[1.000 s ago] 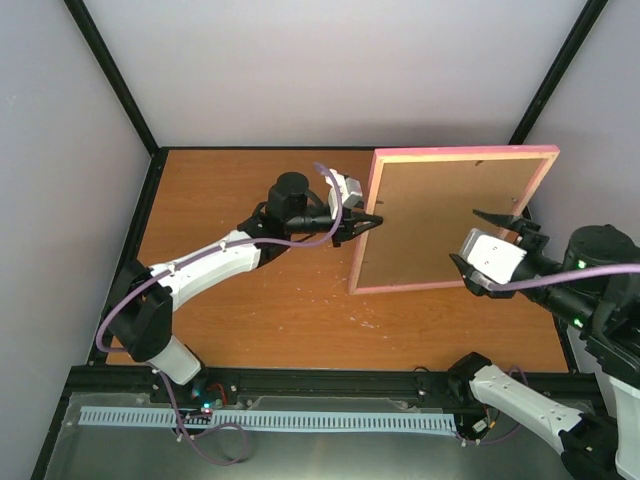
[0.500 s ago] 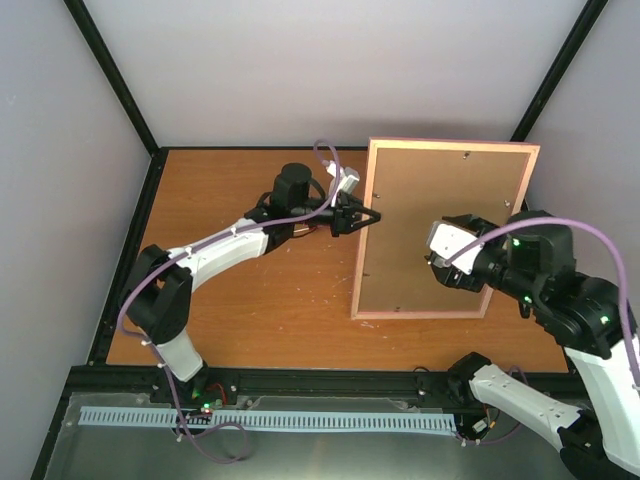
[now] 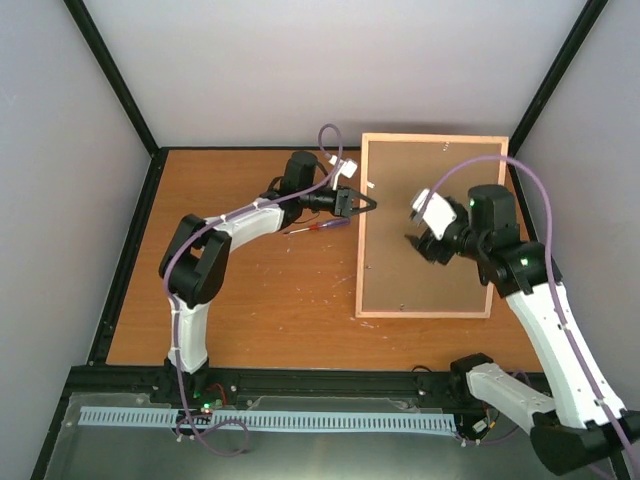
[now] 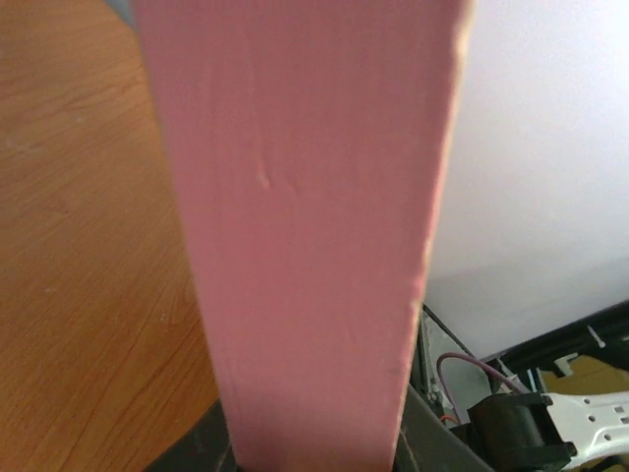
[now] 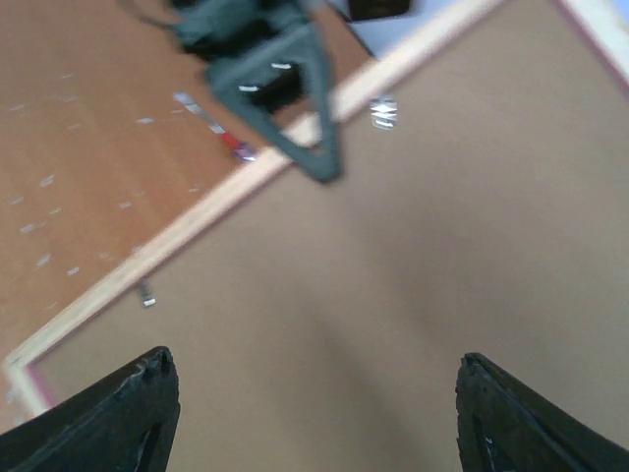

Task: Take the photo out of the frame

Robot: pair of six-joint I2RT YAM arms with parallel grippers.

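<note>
The frame (image 3: 432, 228) shows its brown hardboard back and pale wood edging to the top view. The photo is hidden behind that panel. My left gripper (image 3: 366, 204) is shut on the frame's left rail. In the left wrist view that pink rail (image 4: 305, 197) fills the middle and runs down between the jaws of the left gripper (image 4: 313, 454). My right gripper (image 3: 420, 240) hovers open over the back panel (image 5: 423, 265). The right gripper (image 5: 316, 398) has nothing between its dark fingertips (image 5: 147, 393). Whether they touch the panel I cannot tell.
A small purple-handled screwdriver (image 3: 316, 228) lies on the wooden table (image 3: 250, 290) left of the frame, below the left arm. Small metal tabs (image 5: 383, 112) sit along the panel's edge. Grey walls close in the back and both sides.
The frame has swung from a tilted stand to face the camera squarely and shifted left. The right gripper moved from its right edge to over the back panel. The left arm stretched farther back.
</note>
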